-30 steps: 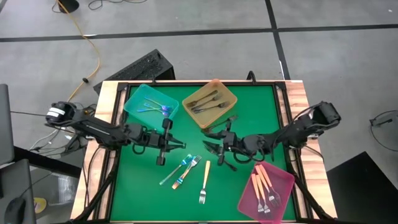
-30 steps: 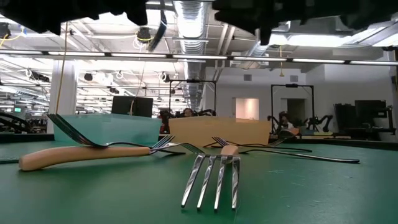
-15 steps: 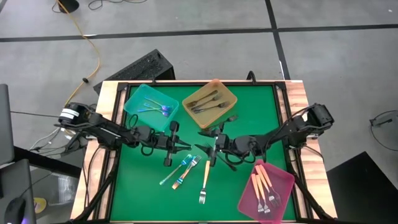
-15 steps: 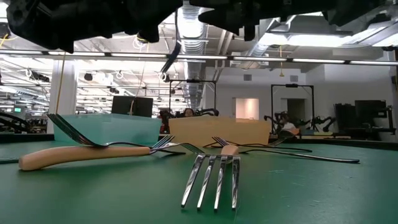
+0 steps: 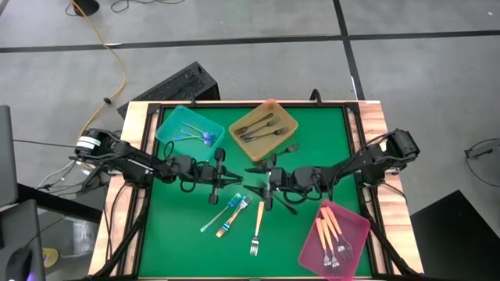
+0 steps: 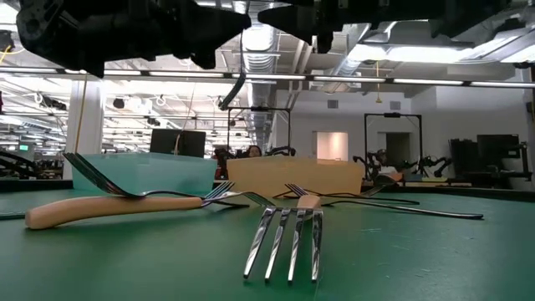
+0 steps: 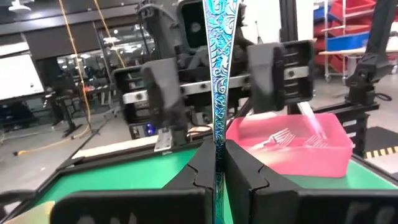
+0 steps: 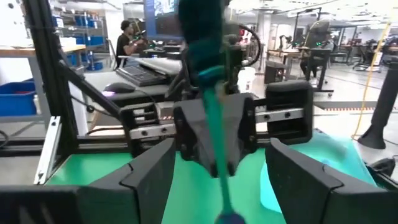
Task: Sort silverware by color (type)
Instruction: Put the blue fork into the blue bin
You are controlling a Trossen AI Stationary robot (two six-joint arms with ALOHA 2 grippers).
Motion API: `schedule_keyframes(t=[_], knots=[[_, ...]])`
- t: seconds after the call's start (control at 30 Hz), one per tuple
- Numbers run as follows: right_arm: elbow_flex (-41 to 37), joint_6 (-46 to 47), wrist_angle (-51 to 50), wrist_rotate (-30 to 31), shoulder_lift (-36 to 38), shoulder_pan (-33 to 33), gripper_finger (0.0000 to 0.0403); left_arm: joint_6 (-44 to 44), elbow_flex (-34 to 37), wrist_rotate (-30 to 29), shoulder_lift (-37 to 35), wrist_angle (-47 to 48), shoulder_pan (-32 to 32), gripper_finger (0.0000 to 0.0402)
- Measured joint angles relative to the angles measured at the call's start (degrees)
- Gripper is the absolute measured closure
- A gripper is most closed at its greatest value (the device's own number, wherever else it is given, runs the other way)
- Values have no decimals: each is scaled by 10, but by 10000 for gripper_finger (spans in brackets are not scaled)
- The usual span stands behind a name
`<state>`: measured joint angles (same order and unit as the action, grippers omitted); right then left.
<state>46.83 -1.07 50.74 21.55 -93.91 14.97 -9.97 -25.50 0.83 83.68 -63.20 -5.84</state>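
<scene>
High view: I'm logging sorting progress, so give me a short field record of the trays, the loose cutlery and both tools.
teal tray: holds blue cutlery
amber tray: holds dark grey forks
pink tray: holds cream-handled forks
loose on mat: blue and dark grey pieces and one cream-handled fork
left tool: above mid-table, shut on a blue utensil
right tool: open, facing the left tool, fingers either side of that utensil
</scene>
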Motion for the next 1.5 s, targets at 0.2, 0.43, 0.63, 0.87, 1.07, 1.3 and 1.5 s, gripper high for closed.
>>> schedule_keyframes(t=[0.2,0.43,0.63,0.87,1.07,1.3,1.5], knots=[[34,1,-27,-10,-5,-14,133,0,0,3,0,-5,0,401],[67,10,-90,-21,-10,-28,138,-1,0,4,0,-3,0,401],[73,6,-104,-13,-11,-28,216,-7,0,2,0,-1,1,401],[73,-1,-126,-12,-10,-27,363,-6,0,-3,0,1,1,401],[73,4,-126,-8,-10,-27,362,0,0,-3,0,0,1,401],[72,30,-151,20,-11,-28,362,55,0,-57,-2,42,0,359],[72,47,-168,39,-11,-27,362,65,0,-80,-3,84,-20,292]])
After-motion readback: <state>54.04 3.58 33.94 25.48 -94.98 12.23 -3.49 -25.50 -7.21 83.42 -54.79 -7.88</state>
